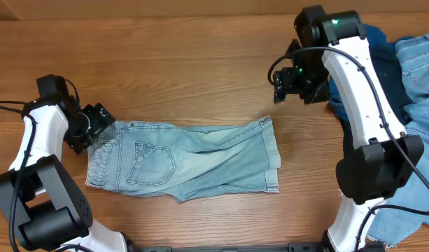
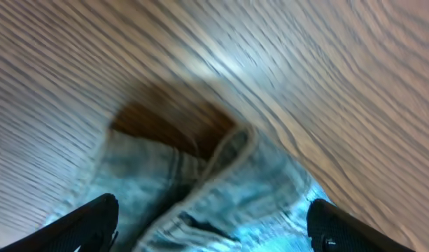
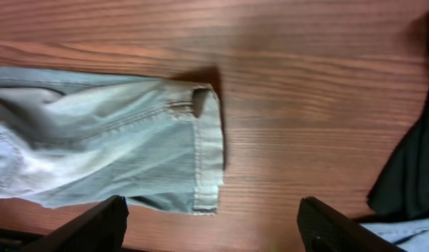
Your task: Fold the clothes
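Left end effector [image 1: 96,124] spread above jeans [image 1: 200,164] waistband

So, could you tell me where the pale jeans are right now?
In the overhead view the jeans lie flat left of centre, waistband beside the left gripper, hems pointing toward the right gripper and the clothes pile.

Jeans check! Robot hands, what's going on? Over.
Left gripper open at jeans waistband. Right gripper open, empty, near the hem. Spare clothes piled aside, nothing blocking.
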You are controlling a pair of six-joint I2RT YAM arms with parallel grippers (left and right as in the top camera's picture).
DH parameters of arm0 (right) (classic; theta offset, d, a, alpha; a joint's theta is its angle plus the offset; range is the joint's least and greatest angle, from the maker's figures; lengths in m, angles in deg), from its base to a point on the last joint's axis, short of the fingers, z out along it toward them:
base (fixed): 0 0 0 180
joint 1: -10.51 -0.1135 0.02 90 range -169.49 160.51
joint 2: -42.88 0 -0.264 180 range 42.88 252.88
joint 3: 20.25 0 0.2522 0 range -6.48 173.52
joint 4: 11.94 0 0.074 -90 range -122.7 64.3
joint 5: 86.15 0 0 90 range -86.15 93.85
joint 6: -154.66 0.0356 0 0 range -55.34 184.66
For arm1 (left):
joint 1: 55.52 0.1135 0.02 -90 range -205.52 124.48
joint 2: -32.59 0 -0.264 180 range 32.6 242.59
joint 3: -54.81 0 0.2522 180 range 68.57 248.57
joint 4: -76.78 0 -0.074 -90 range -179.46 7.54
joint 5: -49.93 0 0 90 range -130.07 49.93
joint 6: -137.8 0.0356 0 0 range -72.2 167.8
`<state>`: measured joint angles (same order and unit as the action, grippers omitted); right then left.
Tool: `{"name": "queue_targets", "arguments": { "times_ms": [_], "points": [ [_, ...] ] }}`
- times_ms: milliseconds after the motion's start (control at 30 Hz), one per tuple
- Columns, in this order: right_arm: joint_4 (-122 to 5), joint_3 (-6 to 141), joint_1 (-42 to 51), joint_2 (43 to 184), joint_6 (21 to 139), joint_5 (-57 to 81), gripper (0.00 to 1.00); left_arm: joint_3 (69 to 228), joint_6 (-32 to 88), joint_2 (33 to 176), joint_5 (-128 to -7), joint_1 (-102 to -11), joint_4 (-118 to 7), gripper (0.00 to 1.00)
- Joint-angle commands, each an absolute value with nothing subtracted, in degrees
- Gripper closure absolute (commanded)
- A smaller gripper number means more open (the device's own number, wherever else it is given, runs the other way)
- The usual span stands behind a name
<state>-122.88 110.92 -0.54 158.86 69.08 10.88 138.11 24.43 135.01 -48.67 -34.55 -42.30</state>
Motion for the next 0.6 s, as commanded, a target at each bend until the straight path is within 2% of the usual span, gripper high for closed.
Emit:
{"name": "queue_targets", "arguments": {
  "times_ms": [0,33,100,167,267,300,367,400,567],
  "points": [
    [-122.8,110.1,-0.6,156.7,67.4,10.3,0.18,138.4,30.3,135.5,-49.0,-35.4,-45.1,0.1],
    [-122.8,110.1,-0.6,156.7,67.4,10.3,0.18,138.4,34.0,136.1,-54.3,-36.0,-46.1,0.1],
    [-122.8,110.1,-0.6,156.7,67.4,10.3,0.2,138.4,36.4,137.2,-57.5,-36.6,-46.6,0.09],
    [-122.8,110.1,-0.6,156.7,67.4,10.3,0.25,138.4,37.5,138.7,-57.9,-37.2,-46.6,0.09],
    [-122.8,110.1,-0.6,156.7,67.4,10.3,0.26,138.4,37.5,141.3,-59.6,-37.3,-45.6,0.1],
    [-122.8,110.1,-0.6,156.7,67.4,10.3,0.26,138.4,37.5,141.4,-60.1,-37.3,-44.4,0.22],
    [-122.8,110.1,-0.6,156.7,67.4,10.3,0.26,138.8,37.5,141.3,-61.5,-37.2,-41.1,0.74],
    [-122.8,110.1,-0.6,156.7,67.4,10.2,0.26,139.3,37.1,141.3,-63.7,-36.9,-37.1,0.96],
    [-122.8,110.1,-0.6,156.7,67.2,9.6,0.26,143.8,37.1,141.1,-66.5,-36.7,-24.1,0.96]
  ]
}}
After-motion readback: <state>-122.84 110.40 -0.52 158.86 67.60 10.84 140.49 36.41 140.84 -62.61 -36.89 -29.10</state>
